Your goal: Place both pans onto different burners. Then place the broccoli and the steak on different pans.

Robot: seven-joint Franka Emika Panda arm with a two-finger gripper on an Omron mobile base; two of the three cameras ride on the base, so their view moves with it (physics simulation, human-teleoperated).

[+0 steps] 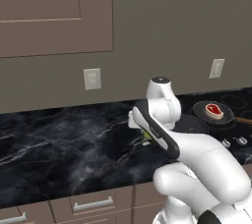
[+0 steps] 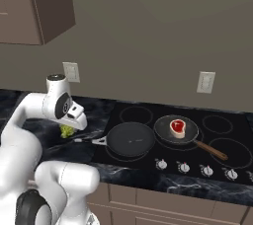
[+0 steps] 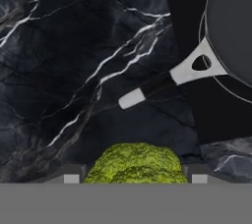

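Note:
The yellow-green broccoli [image 3: 136, 163] sits between my gripper's [image 3: 135, 179] two fingertips, which press against its sides, so the gripper is shut on it. From the right base view the broccoli [image 2: 66, 131] hangs under my hand, low over the marble counter left of the cooktop. Whether it still touches the counter I cannot tell. The plain black pan [image 2: 131, 140] rests on a front-left burner, its silver handle [image 3: 162, 83] pointing toward the broccoli. To its right, the speckled pan [image 2: 160, 129] on a middle burner holds the red steak [image 2: 177, 126].
The black glass cooktop [image 2: 217, 140] has free burner rings at the rear left [image 2: 136, 114], rear right [image 2: 217, 124] and front right [image 2: 236, 152]. A row of silver knobs [image 2: 183, 167] lines its front edge. Dark marble counter [image 1: 64, 144] stretches to the left.

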